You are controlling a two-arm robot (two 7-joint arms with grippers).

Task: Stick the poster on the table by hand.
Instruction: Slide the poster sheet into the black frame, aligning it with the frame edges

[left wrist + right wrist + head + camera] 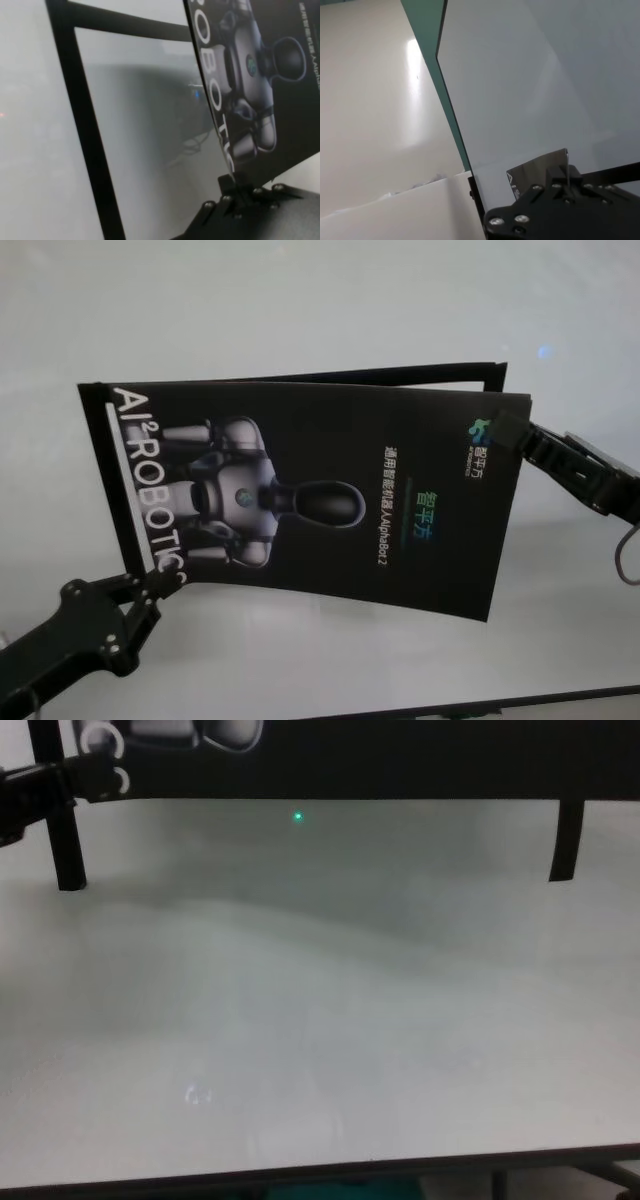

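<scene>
Left hand (150,580) and right hand (512,430) each pinching poster (330,500) above table (300,300).

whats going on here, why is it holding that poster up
The robot holds the poster above the table with both arms. The left gripper pinches the near-left corner by the big white lettering, and the right gripper pinches the far-right corner. Black tape strips lie on the table beneath the poster. In the chest view the sheet is clear of the tabletop, so nothing is stuck down yet.
</scene>
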